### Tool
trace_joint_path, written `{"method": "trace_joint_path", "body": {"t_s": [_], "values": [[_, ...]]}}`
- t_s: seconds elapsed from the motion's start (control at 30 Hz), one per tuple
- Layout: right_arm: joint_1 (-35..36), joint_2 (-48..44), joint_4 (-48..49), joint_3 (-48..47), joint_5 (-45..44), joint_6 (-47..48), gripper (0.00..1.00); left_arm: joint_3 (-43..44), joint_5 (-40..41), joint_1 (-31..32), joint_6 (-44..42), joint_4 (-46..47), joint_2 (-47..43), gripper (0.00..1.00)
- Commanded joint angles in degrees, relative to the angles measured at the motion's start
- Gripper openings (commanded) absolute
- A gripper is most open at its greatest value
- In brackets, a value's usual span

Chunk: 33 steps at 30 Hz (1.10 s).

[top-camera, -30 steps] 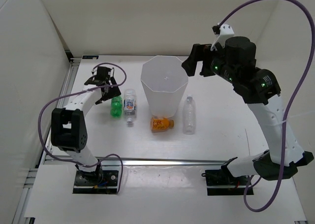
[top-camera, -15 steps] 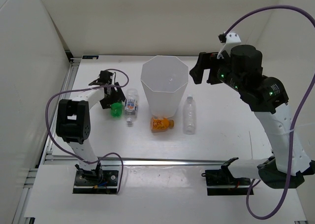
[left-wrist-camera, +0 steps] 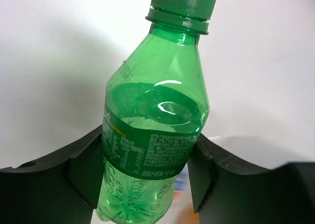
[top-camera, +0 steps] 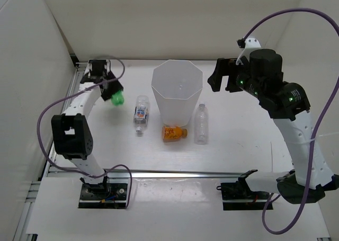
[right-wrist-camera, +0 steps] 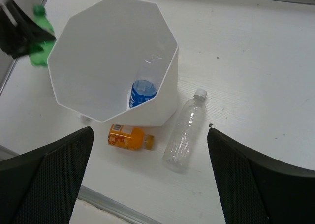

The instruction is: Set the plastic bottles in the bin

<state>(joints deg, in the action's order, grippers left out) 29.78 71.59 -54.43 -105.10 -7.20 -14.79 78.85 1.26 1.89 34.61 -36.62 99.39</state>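
1. Left gripper (top-camera: 109, 89): jaws clamped on the green bottle (left-wrist-camera: 152, 135) at its label, cap pointing away from the wrist. The bottle is off the table (top-camera: 238, 145).
2. Change: a second ago the green bottle lay flat beside the white-red label bottle (top-camera: 140, 114) with the jaws wide over it. Now it is lifted and carried back-left.
3. Bin (top-camera: 175, 104): stands between both grippers, to the right of the left one. The blue-label bottle (right-wrist-camera: 142, 92) is inside.
4. Orange bottle (top-camera: 173, 133) and plain clear bottle (top-camera: 201, 124): lying below-left of the right gripper.
5. Right gripper (top-camera: 221, 75): wide open, empty, just right of the bin rim.
6. Hidden: the green bottle's base is cut off in the wrist view. The blue-label bottle is only partly seen.
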Motion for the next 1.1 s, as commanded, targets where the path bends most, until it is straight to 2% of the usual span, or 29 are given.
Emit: {"method": "trace_joint_path", "body": {"t_s": [0.0, 0.03, 0.2, 0.23, 0.33, 0.47, 0.6, 0.63, 0.73, 0.83, 0.87, 0.9, 1.0, 1.07], "values": [[-0.4, -1.7, 0.3, 0.9, 1.7, -0.2, 1.0, 14.6, -0.3, 4.1, 3.1, 2.0, -10.8, 0.31], [-0.4, -1.7, 0.3, 0.9, 2.4, -0.9, 1.0, 21.8, -0.9, 5.9, 3.1, 2.0, -10.8, 0.31], [-1.5, -1.7, 2.0, 3.1, 4.5, -2.8, 1.0, 36.7, -6.0, 17.2, -0.3, 2.0, -5.1, 0.34], [-1.5, -1.0, 2.1, 3.1, 4.5, -2.8, 1.0, 38.0, -6.0, 21.2, -1.4, 2.0, -4.3, 0.35], [-2.0, -0.4, 2.1, 2.6, 4.0, -2.8, 1.0, 38.7, -6.0, 26.5, -3.0, 2.0, -2.6, 0.36], [-3.1, 0.1, 1.5, 3.9, 0.5, -4.5, 1.0, 38.7, -6.8, 34.3, -4.9, 2.0, -1.2, 0.43], [-5.6, 0.1, -0.4, 6.3, -0.4, -7.1, 1.0, 34.6, -7.4, 37.0, -6.7, 1.5, -1.4, 0.74], [-5.6, 0.1, -0.4, 7.0, 0.3, -7.1, 1.0, 34.6, -6.9, 37.0, -7.3, 1.5, -2.3, 1.0], [-7.2, -0.5, -0.4, 10.1, 0.9, -8.7, 1.0, 34.9, -2.1, 37.0, -9.7, 0.1, -5.2, 1.0], [-8.7, -1.0, 0.3, 14.6, 0.9, -10.6, 1.0, 33.2, 8.8, 35.3, -9.7, -1.1, -9.1, 1.0], [-9.3, -0.5, 0.3, 18.3, 1.4, -11.1, 1.0, 31.7, 11.5, 34.8, -8.9, -1.1, -13.0, 1.0], [-9.3, -0.5, 1.5, 20.3, 2.4, -11.1, 1.0, 30.0, 18.1, 34.2, -8.9, -1.1, -15.0, 1.0], [-9.8, 1.9, 4.8, 27.1, 4.8, -12.5, 1.0, 18.8, 29.0, 32.5, -5.3, -1.1, -24.6, 1.0], [-11.2, 3.5, 7.7, 32.2, 7.7, -13.6, 1.0, 10.6, 29.6, 31.0, -4.1, -1.1, -30.2, 1.0]]}}
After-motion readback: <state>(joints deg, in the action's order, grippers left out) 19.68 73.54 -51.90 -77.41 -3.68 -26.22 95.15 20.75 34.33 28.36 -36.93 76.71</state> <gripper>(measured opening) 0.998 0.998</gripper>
